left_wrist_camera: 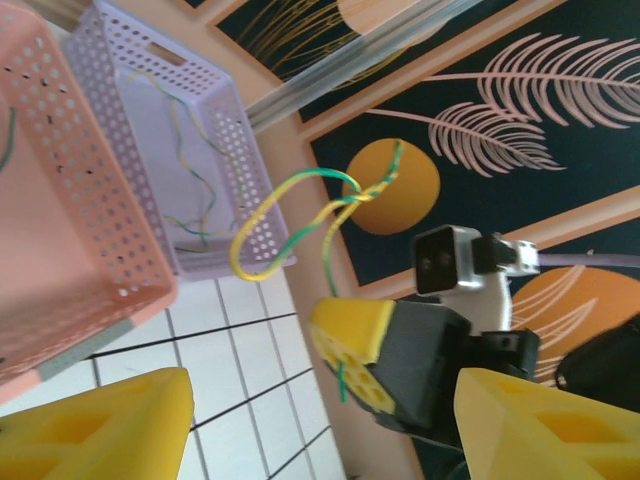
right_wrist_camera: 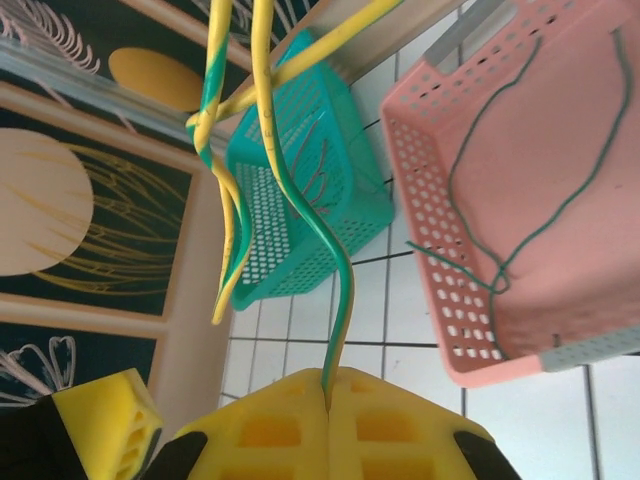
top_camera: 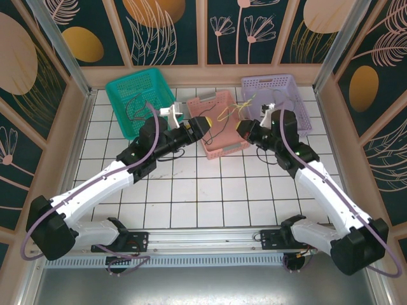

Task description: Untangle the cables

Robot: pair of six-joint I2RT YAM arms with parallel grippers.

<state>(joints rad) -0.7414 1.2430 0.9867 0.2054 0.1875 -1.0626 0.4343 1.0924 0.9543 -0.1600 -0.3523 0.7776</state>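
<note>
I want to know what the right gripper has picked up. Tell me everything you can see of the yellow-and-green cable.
The yellow-and-green cable is a thin, floppy wire with a smooth, plastic-looking coat striped in yellow and green. The right gripper is shut on one strand, which rises straight out of its closed jaws. Farther along, the strands twist together into a knot and spread into an open loop. It all hangs in the air beside the lilac basket.

Table (top_camera: 191,197): white tiled top, dark grid lines; pink basket (top_camera: 205,143) at rear centre; teal basket (top_camera: 118,109) just left of the pink basket; lilac basket (top_camera: 267,79) close beside the pink basket's right; all three perforated.
</note>
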